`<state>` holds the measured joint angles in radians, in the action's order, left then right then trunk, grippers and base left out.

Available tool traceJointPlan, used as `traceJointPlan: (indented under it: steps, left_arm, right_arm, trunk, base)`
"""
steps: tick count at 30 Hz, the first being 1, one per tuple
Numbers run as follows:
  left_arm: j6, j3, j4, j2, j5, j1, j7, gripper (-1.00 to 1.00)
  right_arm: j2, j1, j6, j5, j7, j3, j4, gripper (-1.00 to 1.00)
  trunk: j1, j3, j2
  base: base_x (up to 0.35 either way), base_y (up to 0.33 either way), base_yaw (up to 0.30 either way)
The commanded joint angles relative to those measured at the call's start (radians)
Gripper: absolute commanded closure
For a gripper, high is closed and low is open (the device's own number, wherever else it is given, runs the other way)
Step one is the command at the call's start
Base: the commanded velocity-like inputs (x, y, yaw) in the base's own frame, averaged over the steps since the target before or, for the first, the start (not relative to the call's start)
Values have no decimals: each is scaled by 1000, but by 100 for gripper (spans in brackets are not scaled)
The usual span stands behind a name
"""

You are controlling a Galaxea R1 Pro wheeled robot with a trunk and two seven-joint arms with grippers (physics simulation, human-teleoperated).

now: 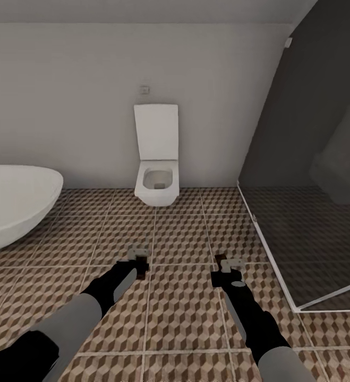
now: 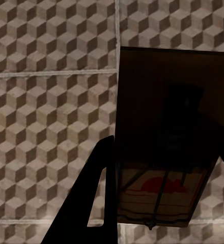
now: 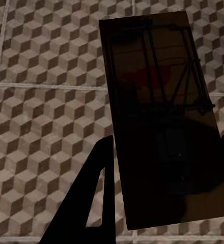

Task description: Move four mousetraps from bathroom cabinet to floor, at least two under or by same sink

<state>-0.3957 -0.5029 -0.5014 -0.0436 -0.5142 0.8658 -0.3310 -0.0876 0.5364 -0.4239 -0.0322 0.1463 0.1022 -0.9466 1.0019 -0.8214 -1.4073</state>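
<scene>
Each of your arms carries a small flat tan-brown wooden mousetrap with dark wire parts. The left gripper [image 1: 138, 260] pinches one mousetrap [image 2: 163, 152] between its fingers, its long axis running along them; the right gripper [image 1: 227, 268] pinches the other mousetrap [image 3: 160, 122] the same way. Both hang over the brown, beige and white cube-patterned tile floor [image 1: 180, 313]. The white wall-hung toilet [image 1: 156, 178] sits at 12 o'clock, the white oval bathtub [image 1: 15, 204] at 10, the dark glass shower screen [image 1: 313, 185] at 2. No sink appears ahead, so I judge you must turn before lowering either trap; both arms reach equally far.
</scene>
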Motion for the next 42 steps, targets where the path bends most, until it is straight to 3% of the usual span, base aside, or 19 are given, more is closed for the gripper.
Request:
traceJointPlan:
  steps: [1, 28, 36, 42]
  left_arm:
    - [-3, -8, -2, 1, -9, 1, -11, 100]
    - [-3, -8, 5, -6, -9, 1, -11, 100]
    - [-3, -8, 12, -7, -9, 1, -11, 100]
    - [-3, -8, 12, -8, -9, 1, -11, 100]
  right_arm:
    - [0, 0, -7, -2, 4, 2, -1, 100]
    - [0, 0, -2, -1, 3, 4, 1, 100]
    - [2, 0, 101, 0, -4, 4, 12, 100]
    - [2, 0, 120, 0, -25, 4, 14, 100]
  trunk:
    - [4, -6, -8]
    - [107, -134, -197]
    - [138, -171, -253]
    - [161, -200, -295]
  base:
    - [0, 0, 0]
    - [0, 0, 0]
    - [0, 0, 0]
    - [0, 0, 0]
